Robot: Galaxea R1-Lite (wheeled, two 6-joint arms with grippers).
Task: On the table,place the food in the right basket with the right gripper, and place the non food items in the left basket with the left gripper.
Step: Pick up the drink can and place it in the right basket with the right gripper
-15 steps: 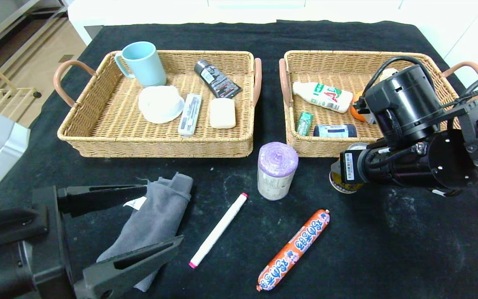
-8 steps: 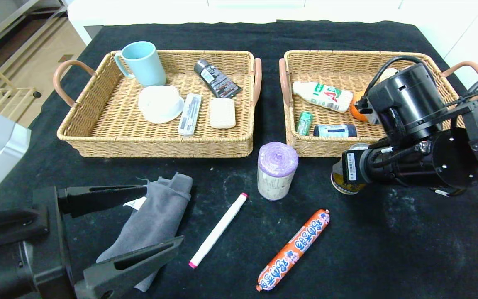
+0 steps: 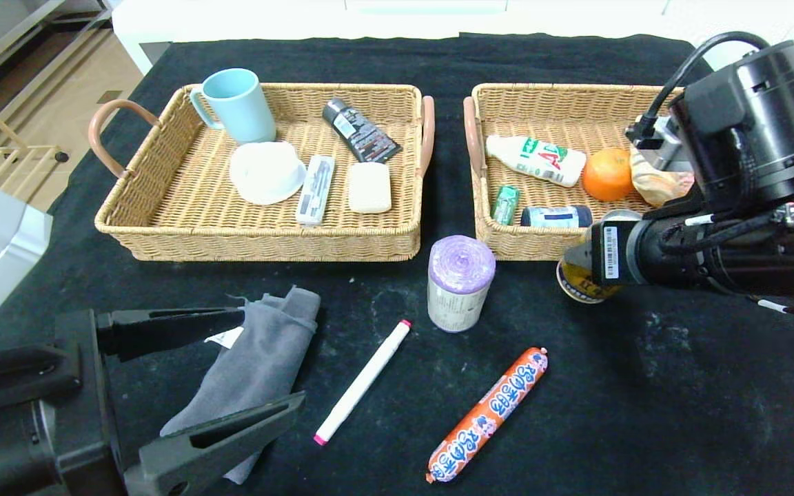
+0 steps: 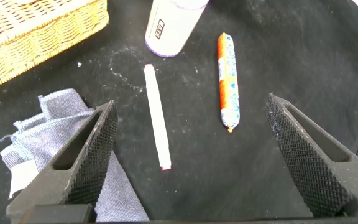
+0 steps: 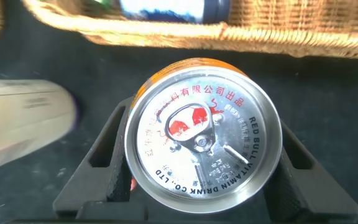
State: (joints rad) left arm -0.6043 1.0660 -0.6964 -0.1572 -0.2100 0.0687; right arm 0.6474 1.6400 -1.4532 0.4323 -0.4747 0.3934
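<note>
Bright, even light falls from above. The can (image 5: 204,134) top shines with glare. The roll (image 5: 23,127) beside it looks blurry. Shadows on the tabletop (image 3: 679,413) are soft.

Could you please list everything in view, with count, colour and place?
table: one, black cloth.
left basket: one, tan wicker; holds blue mug, white bowl, white case, cream block, black tube.
right basket: one, tan; holds white bottle, orange, green pack, dark can, wrapped bread.
towel: one, grey, front left.
marker: one, white, pink ends, centre.
roll: one, purple-topped, upright, before baskets.
sausage: one, orange, front centre.
can: one, gold, in right gripper.
left gripper: open, over towel.
right gripper: shut on can.
</note>
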